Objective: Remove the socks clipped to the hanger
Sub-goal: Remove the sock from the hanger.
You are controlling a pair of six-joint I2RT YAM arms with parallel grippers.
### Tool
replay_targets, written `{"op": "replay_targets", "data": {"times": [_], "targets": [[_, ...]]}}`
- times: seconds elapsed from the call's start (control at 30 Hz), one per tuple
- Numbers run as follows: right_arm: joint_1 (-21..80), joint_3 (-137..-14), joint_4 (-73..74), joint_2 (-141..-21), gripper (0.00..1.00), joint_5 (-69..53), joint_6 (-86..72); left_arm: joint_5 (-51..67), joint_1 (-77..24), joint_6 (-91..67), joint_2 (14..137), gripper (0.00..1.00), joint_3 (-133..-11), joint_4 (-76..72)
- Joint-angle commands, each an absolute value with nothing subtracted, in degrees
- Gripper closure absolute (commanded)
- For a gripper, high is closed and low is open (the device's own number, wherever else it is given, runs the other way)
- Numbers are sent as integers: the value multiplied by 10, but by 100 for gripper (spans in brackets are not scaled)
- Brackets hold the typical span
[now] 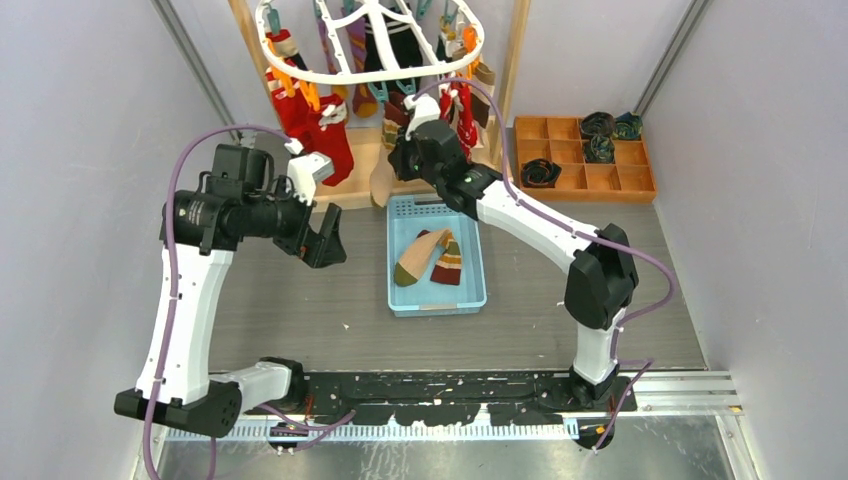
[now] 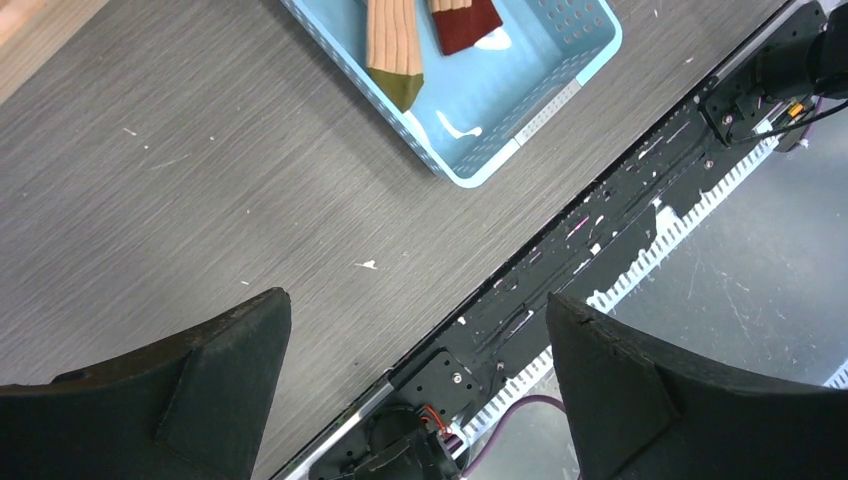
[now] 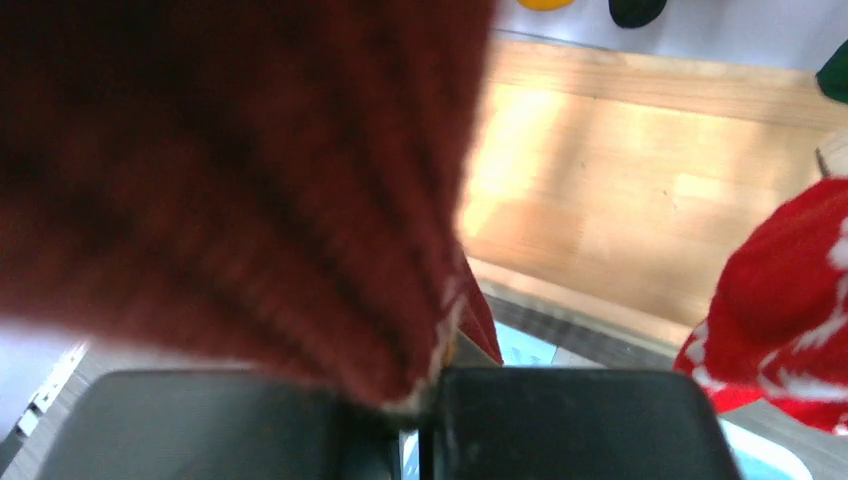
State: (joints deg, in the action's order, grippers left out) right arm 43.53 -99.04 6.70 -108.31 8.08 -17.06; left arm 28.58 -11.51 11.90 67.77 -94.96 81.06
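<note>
Grey wood-grain table (image 1: pixel 300 310) runs back to the white hanger (image 1: pixel 345 77), whose top is cut off by the frame edge, with red patterned socks (image 1: pixel 318 130) dangling from its clips at the far end. One blurred maroon sock (image 3: pixel 220 170) fills most of the right wrist view, so where it is clipped cannot be made out; the right pincer (image 3: pixel 425 395) is clamped on its edge. The left pincer (image 2: pixel 415 300) hangs spread apart, holding nothing, above the table.
</note>
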Motion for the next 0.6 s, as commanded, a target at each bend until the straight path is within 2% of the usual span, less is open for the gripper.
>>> {"op": "replay_targets", "data": {"times": [0.0,0.37,0.57], "targets": [[447,-937,-23,-1011,99,95,-176,300,-112,105,665,0,-983,817],[448,-795,-94,-835,99,-103,-286,353,-112,77,676,0,-1017,789],[447,-783,-134,-811,99,-200,-375,437,-112,35,700,0,-1036,731]]}}
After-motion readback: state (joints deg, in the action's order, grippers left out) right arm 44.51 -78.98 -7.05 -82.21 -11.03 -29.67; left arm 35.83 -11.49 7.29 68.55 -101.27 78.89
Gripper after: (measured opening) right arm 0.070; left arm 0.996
